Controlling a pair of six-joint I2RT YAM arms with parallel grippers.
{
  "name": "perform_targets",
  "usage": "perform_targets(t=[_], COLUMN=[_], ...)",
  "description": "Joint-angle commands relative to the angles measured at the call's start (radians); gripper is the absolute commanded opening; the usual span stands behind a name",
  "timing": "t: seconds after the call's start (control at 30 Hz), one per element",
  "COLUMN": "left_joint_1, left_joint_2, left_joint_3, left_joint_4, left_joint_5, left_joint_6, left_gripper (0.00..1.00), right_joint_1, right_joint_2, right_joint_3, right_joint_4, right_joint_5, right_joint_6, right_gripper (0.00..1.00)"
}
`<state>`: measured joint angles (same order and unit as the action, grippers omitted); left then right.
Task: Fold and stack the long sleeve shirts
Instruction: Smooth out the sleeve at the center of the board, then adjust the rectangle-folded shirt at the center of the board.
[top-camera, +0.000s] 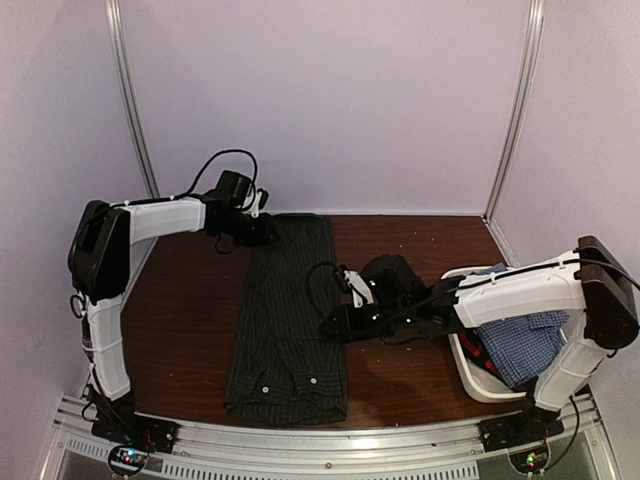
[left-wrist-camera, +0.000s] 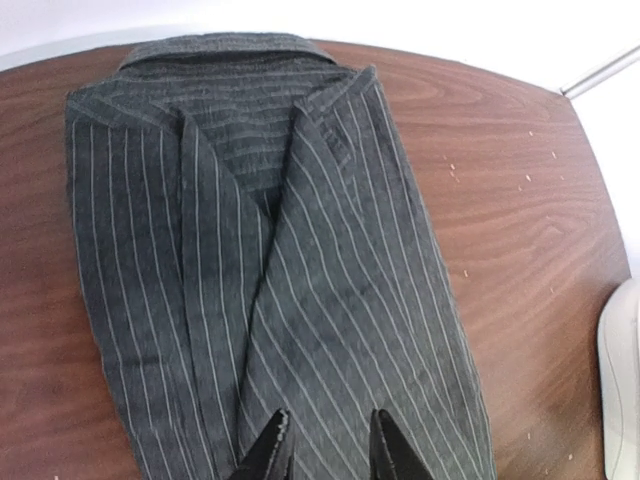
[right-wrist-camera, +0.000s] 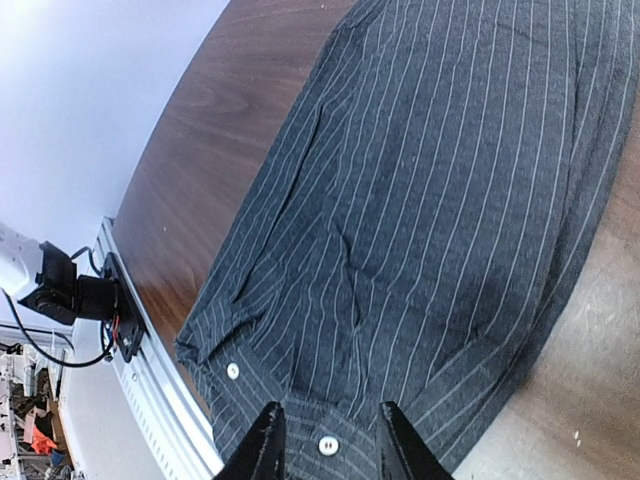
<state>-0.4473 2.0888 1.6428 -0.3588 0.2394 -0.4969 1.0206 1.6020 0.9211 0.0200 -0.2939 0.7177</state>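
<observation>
Pinstriped black shirt (top-camera: 285, 320) lies flat as a long narrow strip on the brown bench (top-camera: 190, 320), running from 12 o'clock to 6 o'clock in the top view, white buttons (top-camera: 312, 380) at its 6 o'clock end. Your left arm (top-camera: 160, 218) reaches its 11 o'clock corner; your right arm (top-camera: 510, 287) comes in from 3 o'clock to its 3 o'clock edge. At 4 o'clock a white tub (top-camera: 470, 378) holds the blue-white check shirt (top-camera: 525, 345) with a red-and-dark one (top-camera: 477, 351) beneath. From the left wrist you see the left jaws slightly parted at the striped cloth, pinching nothing. From the right wrist the right jaws stand released too, a white button (right-wrist-camera: 328, 444) showing between their tips
</observation>
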Motion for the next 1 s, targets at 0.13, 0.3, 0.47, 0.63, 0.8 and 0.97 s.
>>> perform_targets(t=[0.13, 0.3, 0.47, 0.63, 0.8, 0.97], left_joint_1=[-0.034, -0.077, -0.111, -0.138, -0.158, -0.164], left_joint_2=[-0.168, -0.211, -0.194, -0.138, -0.073, -0.009], left_joint_3=[-0.350, -0.469, -0.515, -0.485, -0.424, -0.352], left_joint_4=[0.148, 0.211, 0.259, 0.260, 0.257, 0.249], left_joint_5=[0.041, 0.031, -0.018, -0.057, -0.066, -0.056], left_joint_6=[-0.078, -0.121, -0.168, -0.198, -0.219, -0.235], left_gripper=[0.27, 0.27, 0.27, 0.27, 0.27, 0.27], right_joint_1=[-0.081, -0.117, -0.164, -0.210, -0.241, -0.275], right_joint_2=[0.209, 0.299, 0.356, 0.360, 0.354, 0.350], right_joint_3=[0.162, 0.178, 0.152, 0.092, 0.050, 0.047], right_joint_4=[0.073, 0.128, 0.182, 0.227, 0.235, 0.220], right_joint_5=[-0.063, -0.093, -0.099, -0.098, -0.108, -0.108], right_joint_6=[-0.056, -0.044, -0.023, -0.009, -0.017, -0.032], right_gripper=[0.32, 0.32, 0.32, 0.33, 0.33, 0.34])
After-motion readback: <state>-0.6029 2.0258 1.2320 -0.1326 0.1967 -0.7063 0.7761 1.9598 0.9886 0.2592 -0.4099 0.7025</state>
